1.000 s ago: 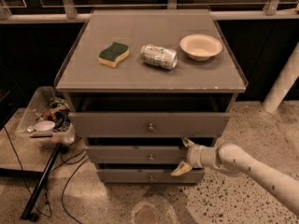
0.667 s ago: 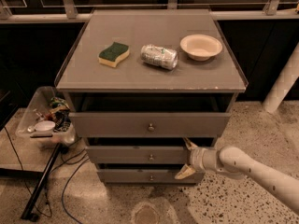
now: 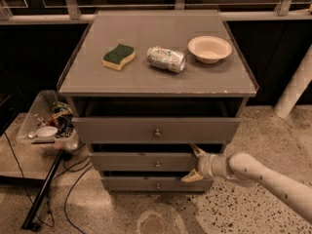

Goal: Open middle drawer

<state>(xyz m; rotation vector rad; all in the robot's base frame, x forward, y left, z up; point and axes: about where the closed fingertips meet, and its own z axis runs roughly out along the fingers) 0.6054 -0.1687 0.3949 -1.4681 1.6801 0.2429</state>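
The grey cabinet (image 3: 156, 84) has three drawers. The middle drawer (image 3: 141, 162) is a shallow grey front with a small round knob (image 3: 157, 164). It sits under the taller top drawer (image 3: 122, 129), which stands pulled out a little. My gripper (image 3: 193, 164) is at the right end of the middle drawer's front, right of the knob. It is open, with one fingertip (image 3: 197, 150) at the front's upper edge and the other at its lower edge. The white arm (image 3: 263, 177) comes in from the lower right.
On the cabinet top lie a green-and-yellow sponge (image 3: 118, 56), a crushed can (image 3: 166, 59) and a beige bowl (image 3: 209, 48). The lowest drawer (image 3: 146, 184) is below. A clear bin of clutter (image 3: 46, 126), a black stand leg (image 3: 44, 191) and cables are at the left. A white post (image 3: 295, 84) is at the right.
The gripper has shifted only slightly at the middle drawer's right end. The drawers and the things on top have not visibly moved.
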